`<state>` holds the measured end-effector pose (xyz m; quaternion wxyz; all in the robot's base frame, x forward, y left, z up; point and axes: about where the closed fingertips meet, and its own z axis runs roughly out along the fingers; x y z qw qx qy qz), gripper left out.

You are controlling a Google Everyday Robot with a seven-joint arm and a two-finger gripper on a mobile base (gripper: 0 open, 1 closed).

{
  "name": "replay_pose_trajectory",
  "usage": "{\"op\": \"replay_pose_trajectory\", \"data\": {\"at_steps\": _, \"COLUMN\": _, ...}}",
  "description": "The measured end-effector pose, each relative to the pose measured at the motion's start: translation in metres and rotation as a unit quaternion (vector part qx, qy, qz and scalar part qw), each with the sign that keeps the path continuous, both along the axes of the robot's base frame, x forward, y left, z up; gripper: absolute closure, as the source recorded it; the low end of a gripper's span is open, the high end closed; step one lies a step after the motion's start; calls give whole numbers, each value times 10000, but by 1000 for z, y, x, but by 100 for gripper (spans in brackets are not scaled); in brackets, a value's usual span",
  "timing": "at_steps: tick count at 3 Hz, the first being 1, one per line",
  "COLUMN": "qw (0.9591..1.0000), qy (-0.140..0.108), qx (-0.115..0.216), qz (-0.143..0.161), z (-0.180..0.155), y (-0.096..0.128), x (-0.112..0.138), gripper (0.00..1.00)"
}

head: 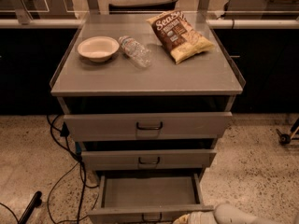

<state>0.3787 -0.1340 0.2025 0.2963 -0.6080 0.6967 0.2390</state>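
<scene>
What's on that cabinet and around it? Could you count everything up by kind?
Bowl: 1
Bottle: 1
Chip bag: 1
Drawers: 3 (top drawer, middle drawer, bottom drawer pulled open)
Gripper: 1, at the picture's bottom edge, by the bottom drawer's front
Total: 7

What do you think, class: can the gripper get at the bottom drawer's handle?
Probably yes. The gripper sits low at the front of the open bottom drawer, just right of the handle, with nothing visible between them.
</scene>
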Motion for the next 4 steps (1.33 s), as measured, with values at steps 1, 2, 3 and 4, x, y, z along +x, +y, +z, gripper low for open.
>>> {"op": "replay_pose_trajectory", "data": {"at_steps": 1, "qw": 9999, "qy": 52, "qx": -99, "qz": -44, "z": -17, "y": -1, "x": 13, "gripper": 100}}
{"op": "replay_pose_trajectory", "data": {"at_steps": 2, "qw": 9999, "qy": 49, "qx": -107, "qz": -45, "z": -19, "y": -1, "x": 15, "gripper": 82}}
{"op": "replay_pose_trajectory", "data": {"at_steps": 3, "qw": 9999, "qy": 12, "qx": -128, "qz": 12, "z": -18, "y": 2, "x": 16, "gripper": 50}}
{"op": "replay_pose_trajectory", "data": {"at_steps": 4, "qw": 9997, "qy": -87, "qx": -187, "qz": 158, "z": -17, "y": 11, "x": 20, "gripper": 27}}
